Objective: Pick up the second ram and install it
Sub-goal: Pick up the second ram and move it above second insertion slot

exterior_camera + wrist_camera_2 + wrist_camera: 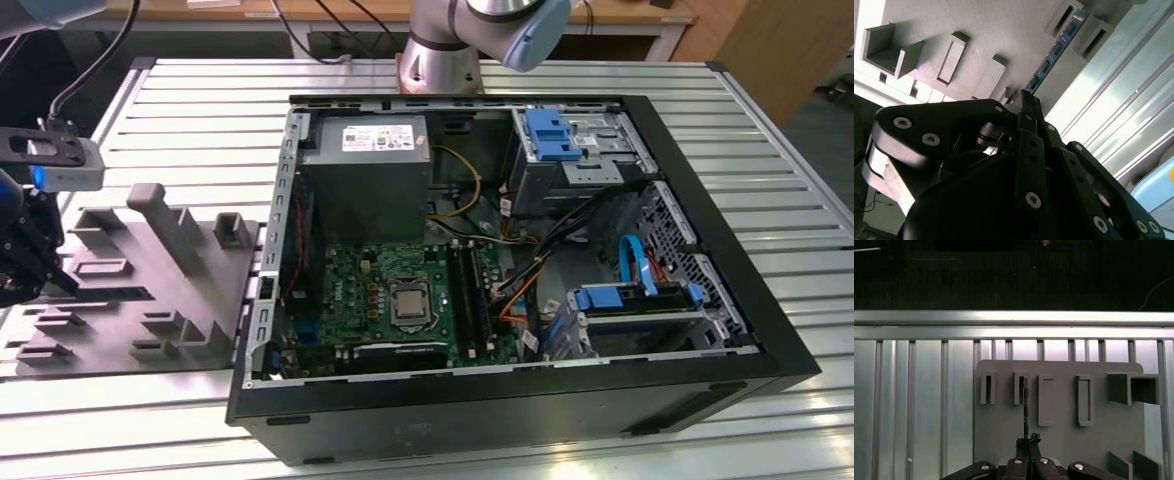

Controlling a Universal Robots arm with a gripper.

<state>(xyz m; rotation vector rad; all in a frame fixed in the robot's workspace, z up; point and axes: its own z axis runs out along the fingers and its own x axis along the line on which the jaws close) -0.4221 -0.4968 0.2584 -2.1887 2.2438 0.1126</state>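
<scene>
The second ram [1025,405] is a thin dark stick held on edge above a slotted grey holder [1064,440]. In the second wrist view the ram [1054,52] shows a blue face with small chips, and its far end appears between two raised blocks of the holder [1004,30]. My gripper [1028,441] is at the stick's near end, with both fingers closed against its sides. In the second wrist view the gripper [1023,97] meets the stick the same way. The exterior view has the gripper [24,285] at the far left, over the holder [147,300].
An open computer case [534,400] lies to the exterior view's right of the holder. Inside are a green motherboard [360,290] with long black slots [467,290], a grey power-supply box [363,150], cables and blue drive brackets [627,300]. The arm's base [441,60] stands behind the case.
</scene>
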